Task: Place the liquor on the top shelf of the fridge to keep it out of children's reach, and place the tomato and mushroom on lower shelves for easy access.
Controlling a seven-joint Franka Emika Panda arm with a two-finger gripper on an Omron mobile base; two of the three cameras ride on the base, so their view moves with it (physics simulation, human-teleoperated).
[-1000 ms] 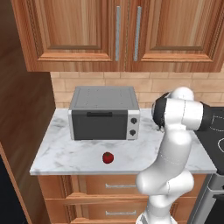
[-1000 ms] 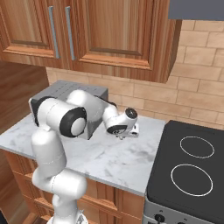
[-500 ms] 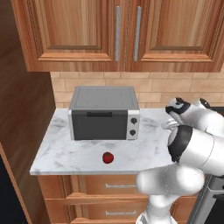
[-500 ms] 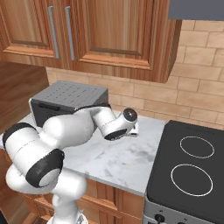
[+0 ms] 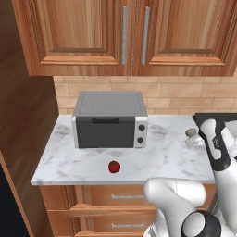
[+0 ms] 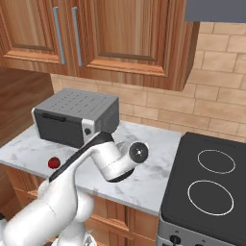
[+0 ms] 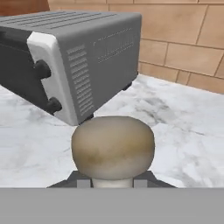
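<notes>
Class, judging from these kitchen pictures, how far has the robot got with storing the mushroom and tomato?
Done: nothing looks stored yet. In hand: the tool is shut on the mushroom, beside the grey oven. Left: the tomato lies on the marble counter before the oven; both must go onto lower fridge shelves.

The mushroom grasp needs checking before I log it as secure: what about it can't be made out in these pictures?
- Hand view: the mushroom has its stalk partly hidden by the grey gripper body; the fingers' contact with it is hidden beneath the cap.
- Left base view: the mushroom is too small to show the grip, partly covered by the arm.
- Right base view: the arm's wrist blocks the gripper and mushroom.
- Tomato: stem side too small to tell.
</notes>
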